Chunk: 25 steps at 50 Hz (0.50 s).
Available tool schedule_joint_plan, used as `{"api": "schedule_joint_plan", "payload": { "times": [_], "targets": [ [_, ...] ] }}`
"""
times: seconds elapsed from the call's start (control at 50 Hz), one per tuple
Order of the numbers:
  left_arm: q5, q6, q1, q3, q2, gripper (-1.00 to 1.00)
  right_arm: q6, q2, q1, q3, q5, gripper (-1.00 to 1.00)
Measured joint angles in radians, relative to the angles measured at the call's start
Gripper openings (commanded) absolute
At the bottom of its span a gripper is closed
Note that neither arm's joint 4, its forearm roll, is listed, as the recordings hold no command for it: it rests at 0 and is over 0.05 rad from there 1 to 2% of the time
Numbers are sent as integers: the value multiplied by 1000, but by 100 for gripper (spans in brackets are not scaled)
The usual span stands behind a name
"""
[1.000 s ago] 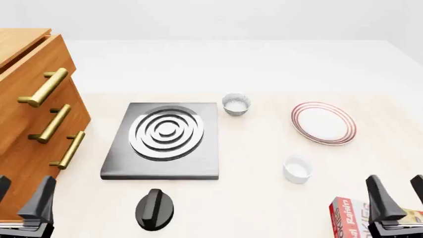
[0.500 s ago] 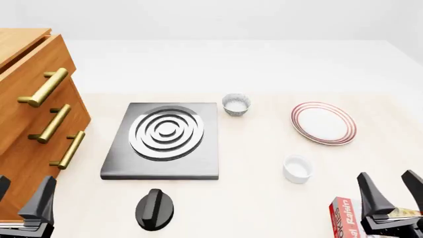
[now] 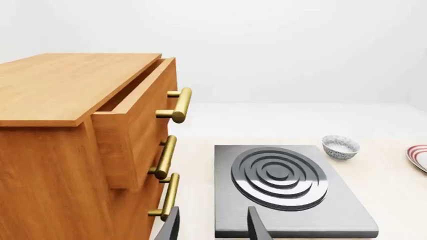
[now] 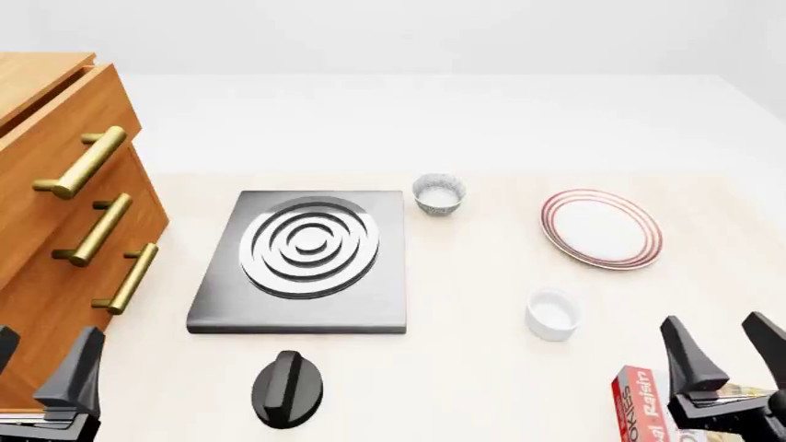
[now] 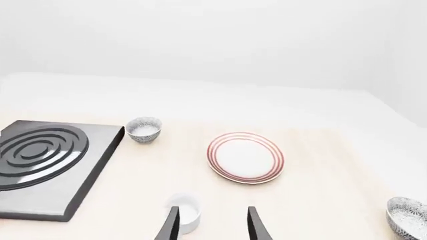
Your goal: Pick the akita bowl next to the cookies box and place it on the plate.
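One akita bowl (image 5: 408,214), grey-blue speckled outside, sits at the edge of the right wrist view; the front view does not reach it. The red cookies box (image 4: 641,405) lies at the front right corner, partly under my right gripper (image 4: 722,354), which is open and empty. An identical akita bowl (image 4: 439,194) stands by the stove plate's far right corner. The red-ringed plate (image 4: 601,228) lies at the right, ahead of the right gripper (image 5: 212,225). My left gripper (image 4: 43,366) hangs open at the front left, holding nothing.
A grey stove plate (image 4: 307,258) with silver rings fills the middle, with a black knob (image 4: 287,387) in front of it. A plain white cup (image 4: 553,313) stands between the plate and the right gripper. A wooden drawer cabinet (image 4: 62,212) with brass handles lines the left side.
My right gripper has shifted a little to the left, so both its fingers now show in the front view. The left gripper and the objects have stayed put.
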Motion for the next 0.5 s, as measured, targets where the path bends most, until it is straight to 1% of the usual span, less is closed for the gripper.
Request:
{"api": "schedule_joint_plan", "payload": {
  "times": [0.1, 0.22, 0.4, 0.5],
  "targets": [
    [0, 0, 0, 0, 0, 100, 21, 137, -49, -102, 94, 100],
    [0, 0, 0, 0, 0, 100, 37, 257, -84, -185, 161, 100],
    [0, 0, 0, 0, 0, 100, 81, 378, -121, -273, 238, 100],
    [0, 0, 0, 0, 0, 100, 82, 419, -159, -308, 275, 100]
  ]
}}
